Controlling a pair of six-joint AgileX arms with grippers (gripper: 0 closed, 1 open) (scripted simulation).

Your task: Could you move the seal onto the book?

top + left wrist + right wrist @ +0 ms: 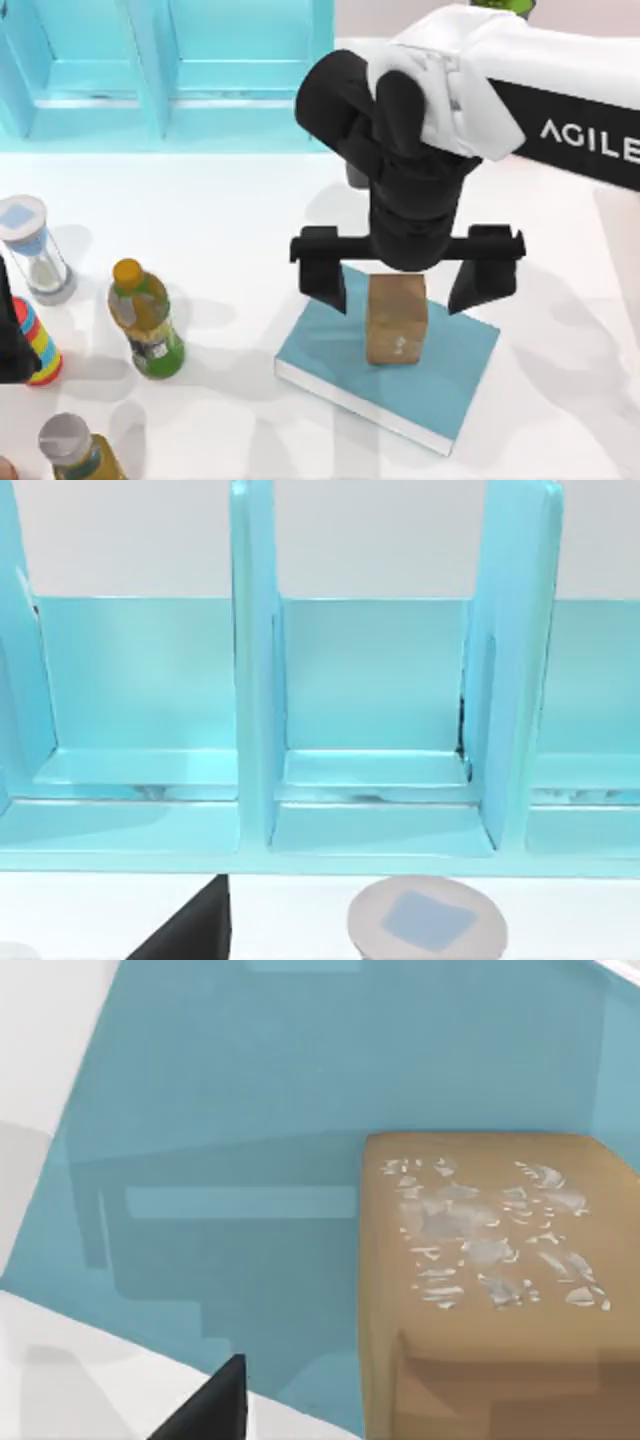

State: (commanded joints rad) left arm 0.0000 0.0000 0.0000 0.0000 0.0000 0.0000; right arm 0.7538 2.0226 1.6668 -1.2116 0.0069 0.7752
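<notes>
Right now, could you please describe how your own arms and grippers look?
My right arm has a white shell and a black band with white AGILE lettering, ending in a glossy black wrist. The right gripper is matte black: a crossbar with two blocky fingers.

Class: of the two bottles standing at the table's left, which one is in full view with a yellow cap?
The green bottle beside the striped cylinder. It has a yellow cap and shows whole; the other bottle, grey-capped, is cut off at the bottom edge.

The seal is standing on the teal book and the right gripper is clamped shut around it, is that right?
Not quite. The seal does stand on the book, but the right gripper is open, its fingers spread wide on either side of the block and not touching it. The top view shows this.
</notes>
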